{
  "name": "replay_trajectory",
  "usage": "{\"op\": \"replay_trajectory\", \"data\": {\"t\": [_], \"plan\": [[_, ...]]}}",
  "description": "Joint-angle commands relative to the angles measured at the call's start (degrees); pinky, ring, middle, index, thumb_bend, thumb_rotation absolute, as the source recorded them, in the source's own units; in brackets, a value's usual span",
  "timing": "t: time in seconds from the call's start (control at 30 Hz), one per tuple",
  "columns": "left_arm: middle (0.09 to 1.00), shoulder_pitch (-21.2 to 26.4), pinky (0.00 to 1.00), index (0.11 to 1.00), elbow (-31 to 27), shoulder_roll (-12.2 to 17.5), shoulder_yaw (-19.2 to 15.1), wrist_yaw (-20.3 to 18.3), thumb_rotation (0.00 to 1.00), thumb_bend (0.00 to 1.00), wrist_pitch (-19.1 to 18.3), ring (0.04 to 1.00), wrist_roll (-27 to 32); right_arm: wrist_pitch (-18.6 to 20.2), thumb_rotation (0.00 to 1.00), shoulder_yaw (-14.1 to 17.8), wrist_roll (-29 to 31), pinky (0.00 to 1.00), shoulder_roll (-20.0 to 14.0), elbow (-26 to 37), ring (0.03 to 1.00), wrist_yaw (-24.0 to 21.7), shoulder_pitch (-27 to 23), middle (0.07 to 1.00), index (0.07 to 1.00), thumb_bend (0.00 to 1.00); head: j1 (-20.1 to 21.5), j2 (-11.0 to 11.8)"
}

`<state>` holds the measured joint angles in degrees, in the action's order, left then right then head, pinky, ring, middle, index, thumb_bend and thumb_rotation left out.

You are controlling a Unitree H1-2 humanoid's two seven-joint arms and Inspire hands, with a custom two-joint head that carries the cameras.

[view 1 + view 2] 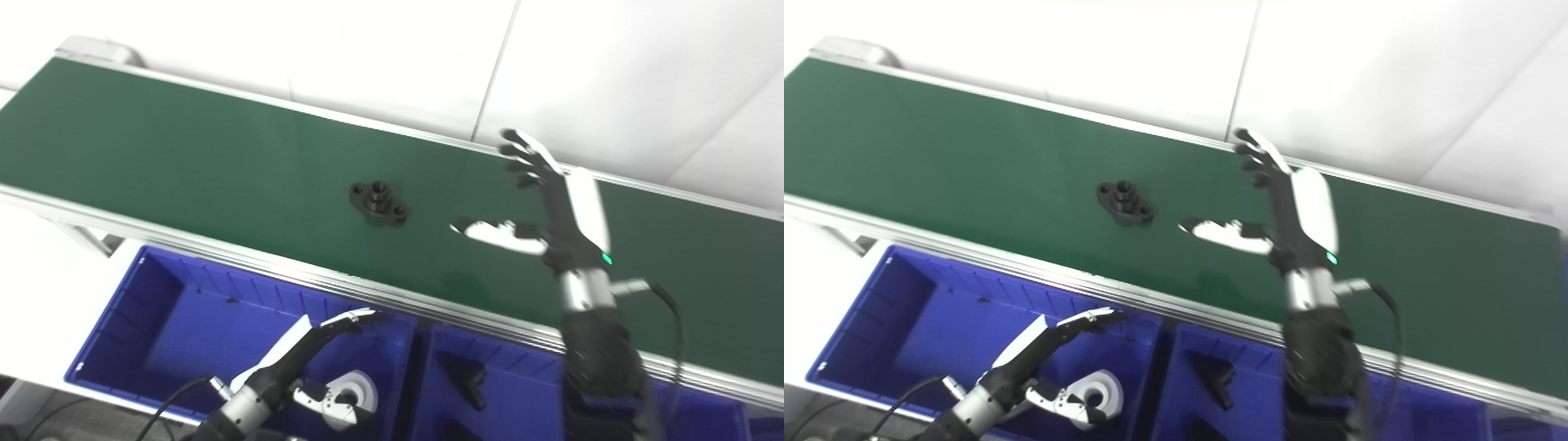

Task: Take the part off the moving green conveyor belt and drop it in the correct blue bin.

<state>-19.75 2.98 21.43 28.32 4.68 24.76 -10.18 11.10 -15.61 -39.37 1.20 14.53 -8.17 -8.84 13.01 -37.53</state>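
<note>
A black flanged part (378, 203) lies on the green conveyor belt (184, 147), near its middle; it also shows in the right eye view (1124, 201). My right hand (539, 202) is open above the belt, to the right of the part, fingers spread and thumb pointing toward it, not touching it. My left hand (306, 361) is open and empty, low over the left blue bin (153, 318). It also shows in the right eye view (1047, 361).
A white ring-shaped part (355, 389) lies in the left blue bin under my left hand. The middle blue bin (508, 380) holds dark parts (465, 376). The belt's metal rail (245, 260) runs between belt and bins. A white wall stands behind.
</note>
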Motion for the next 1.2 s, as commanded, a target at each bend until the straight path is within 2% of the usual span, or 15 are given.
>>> {"op": "replay_trajectory", "data": {"t": [0.0,0.13,0.27,0.5,0.67,0.83,1.07,1.17], "plan": [[0.894,0.93,0.85,0.828,-0.65,0.93,0.21,0.24,0.27,0.93,2.16,0.876,1.78,1.04,0.4,-0.57,-0.81,0.62,1.21,-1.35,0.716,1.34,-2.86,0.798,0.842,0.88,1.48,-0.01],[0.904,1.63,0.94,0.845,0.19,1.17,-0.11,-0.54,0.3,0.92,2.17,0.911,4.05,1.27,0.4,-1.26,-1.72,0.6,2.24,-6.97,0.73,2.35,-6.17,0.833,0.85,0.88,3.88,-0.06],[0.909,1.94,0.99,0.852,0.73,1.05,-0.98,-2.07,0.32,0.91,2.16,0.926,5.7,1.65,0.38,-1.96,-2.79,0.62,2.54,-12.35,0.746,3.26,-9.66,0.834,0.857,0.88,4.93,-0.26],[0.91,2.47,1.0,0.86,1.35,0.9,-1.75,-3.41,0.36,0.88,2.17,0.929,5.83,1.66,0.37,-4.19,-4.91,0.71,1.36,-17.92,0.788,4.15,-13.33,0.829,0.844,0.87,5.09,-0.37],[0.905,2.46,0.99,0.856,1.42,0.61,-1.9,-3.32,0.38,0.88,2.17,0.924,5.31,1.95,0.36,-5.83,-6.32,0.69,0.04,-21.82,0.778,4.06,-15.23,0.823,0.835,0.87,5.07,-0.4],[0.903,2.21,0.98,0.857,0.98,0.3,-1.73,-2.87,0.4,0.87,2.17,0.919,5.01,1.72,0.33,-7.66,-6.95,0.7,-1.25,-25.04,0.777,3.69,-15.93,0.815,0.818,0.87,4.26,-0.82],[0.9,1.75,0.97,0.852,0.3,-0.21,-1.64,-2.95,0.41,0.87,2.17,0.915,5.03,2.66,0.32,-9.85,-7.23,0.72,-2.24,-26.23,0.8,2.02,-15.29,0.824,0.818,0.88,3.23,-1.4],[0.9,1.57,0.97,0.853,-0.17,-0.14,-1.44,-2.26,0.41,0.86,2.17,0.915,4.03,1.72,0.31,-11.3,-7.99,0.71,-2.89,-26.71,0.789,2.79,-14.3,0.816,0.812,0.89,3.11,-1.63]]}}
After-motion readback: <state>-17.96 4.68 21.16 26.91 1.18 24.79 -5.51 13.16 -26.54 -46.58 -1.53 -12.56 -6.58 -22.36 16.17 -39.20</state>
